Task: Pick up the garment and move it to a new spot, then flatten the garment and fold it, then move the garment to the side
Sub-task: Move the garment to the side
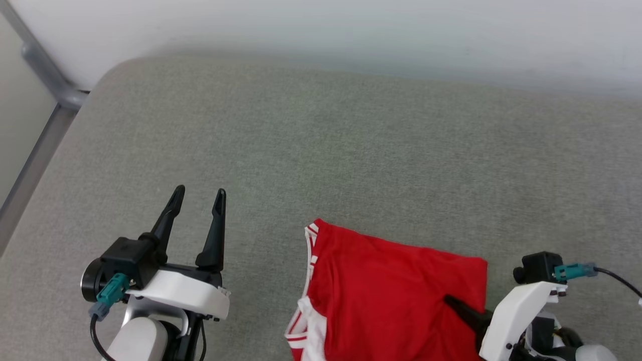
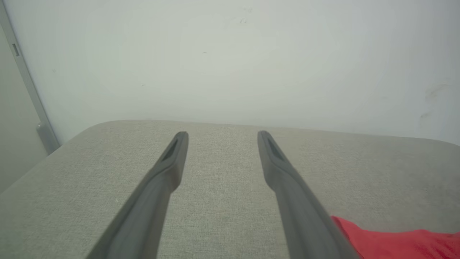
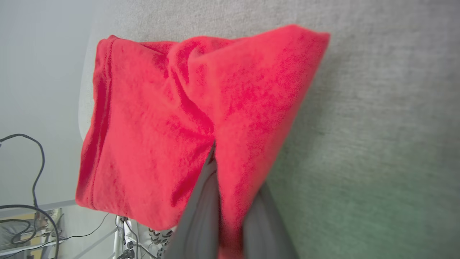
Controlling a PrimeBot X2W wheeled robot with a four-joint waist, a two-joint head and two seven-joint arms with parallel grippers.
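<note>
The garment [image 1: 391,286] is a red shirt with white, striped trim along its left edge, lying folded at the near edge of the grey padded surface [image 1: 351,150]. My right gripper [image 1: 449,301] reaches in from the lower right and is shut on the garment's right part. In the right wrist view its two dark fingers [image 3: 201,212] pinch a fold of the red cloth [image 3: 161,118], and their tips are buried in it. Left of the garment and apart from it, my left gripper [image 1: 200,193] stands open with nothing between its fingers. In the left wrist view it [image 2: 222,135] points at the wall, with a corner of the garment [image 2: 395,244] at the lower right.
The padded surface runs back to a pale wall [image 1: 351,30]. A grey metal frame [image 1: 50,80] stands beyond the surface's rounded far-left corner. Cables [image 3: 21,201] hang past the surface's edge in the right wrist view.
</note>
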